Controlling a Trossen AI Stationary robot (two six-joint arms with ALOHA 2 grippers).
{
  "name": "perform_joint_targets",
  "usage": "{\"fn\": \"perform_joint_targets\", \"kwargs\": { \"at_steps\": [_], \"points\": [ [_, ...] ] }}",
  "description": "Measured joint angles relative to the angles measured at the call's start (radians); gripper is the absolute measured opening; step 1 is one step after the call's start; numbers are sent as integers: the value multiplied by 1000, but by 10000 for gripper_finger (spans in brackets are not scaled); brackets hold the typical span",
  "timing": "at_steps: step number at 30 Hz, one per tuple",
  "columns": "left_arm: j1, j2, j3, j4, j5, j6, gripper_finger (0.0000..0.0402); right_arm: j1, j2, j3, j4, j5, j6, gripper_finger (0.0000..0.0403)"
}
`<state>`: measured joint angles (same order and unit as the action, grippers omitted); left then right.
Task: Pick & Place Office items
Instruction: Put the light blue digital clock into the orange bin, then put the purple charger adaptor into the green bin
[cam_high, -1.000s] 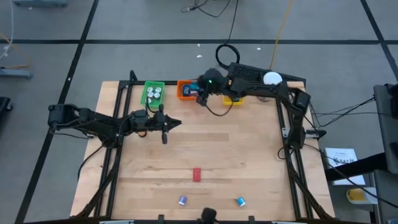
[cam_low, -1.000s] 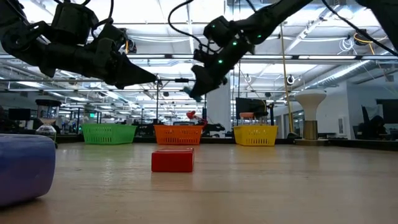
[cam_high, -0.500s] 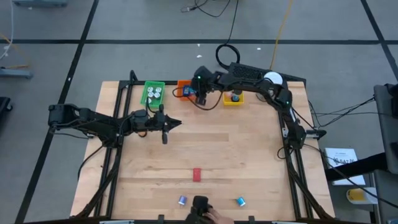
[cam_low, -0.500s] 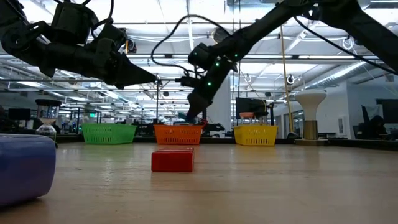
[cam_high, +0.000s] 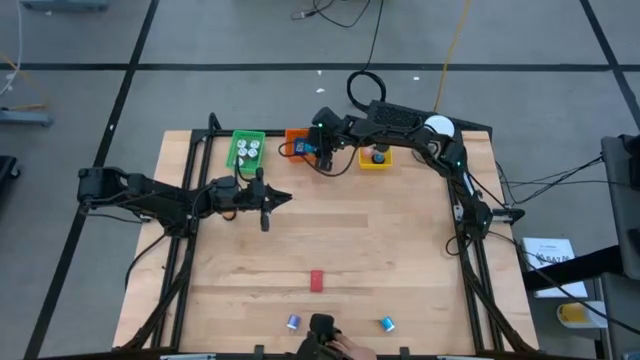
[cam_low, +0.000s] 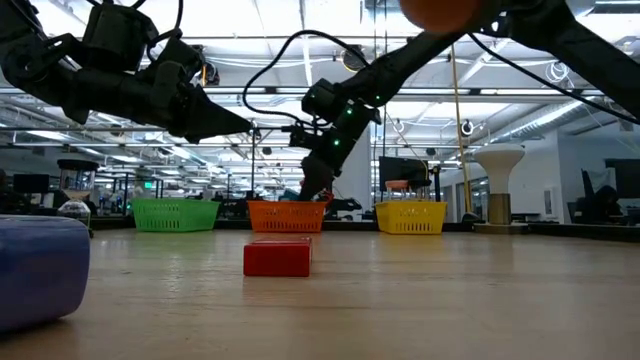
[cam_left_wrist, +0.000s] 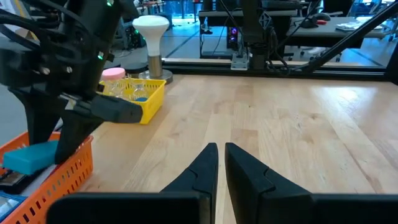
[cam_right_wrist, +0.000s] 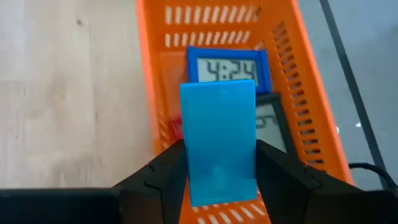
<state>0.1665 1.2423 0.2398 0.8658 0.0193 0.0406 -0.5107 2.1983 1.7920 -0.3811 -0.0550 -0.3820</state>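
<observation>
My right gripper (cam_high: 322, 153) is shut on a light blue rectangular block (cam_right_wrist: 219, 137) and hangs just above the orange tray (cam_high: 295, 146) at the far edge. In that tray lie a blue clock (cam_right_wrist: 228, 65) and a darker one beside it. My left gripper (cam_high: 283, 198) is shut and hovers above the table's left middle, touching nothing. A red block (cam_high: 317, 281), a purple roll (cam_high: 293, 321) and a blue piece (cam_high: 386, 323) lie flat on the table near the near edge. The green tray (cam_high: 245, 150) holds white pieces, and the yellow tray (cam_high: 375, 158) holds a few small pieces. My right gripper pinches the blue block by its two long sides (cam_right_wrist: 186, 168), one finger (cam_right_wrist: 163, 177) on each. The fingers come from above, pointing down, and lie along the block's near end. The block is lifted clear, with its free end (cam_right_wrist: 217, 93) over the inside of the orange tray.
A person's hand (cam_high: 335, 346) reaches in at the table's near edge, by the low camera. The white ball on a stand (cam_high: 437, 126) is at the far right corner. Black frame rails run along the left and right edges. Bare wood lies between the trays and the red block (cam_low: 277, 256).
My right gripper has come down toward the orange tray with the blue block, and its arm has swung off the yellow tray, which now shows. A person's hand has come in at the table's near edge.
</observation>
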Motion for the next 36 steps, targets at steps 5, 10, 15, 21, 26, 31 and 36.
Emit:
{"fn": "perform_joint_targets", "kwargs": {
  "at_steps": [5, 10, 15, 21, 26, 31, 36],
  "points": [
    [0, 0, 0, 0, 0, 0, 37, -2, 0, -11, -12, 1, -3, 161],
    [0, 0, 0, 0, 0, 0, 37, -3, 0, -20, -2, 1, -4, 161],
    [0, 0, 0, 0, 0, 0, 37, -3, 0, -20, 0, 1, -3, 171],
    [0, 0, 0, 0, 0, 0, 37, -3, 0, -20, 2, 2, 2, 198],
    [0, 0, 0, 0, 0, 0, 37, -3, -7, -21, -1, 65, -15, 202],
    [0, 0, 0, 0, 0, 0, 37, 6, -87, -20, -70, 131, -20, 172],
    [0, 0, 0, 0, 0, 0, 37, 65, -159, -46, -152, 165, 6, 104]
  ]
}}
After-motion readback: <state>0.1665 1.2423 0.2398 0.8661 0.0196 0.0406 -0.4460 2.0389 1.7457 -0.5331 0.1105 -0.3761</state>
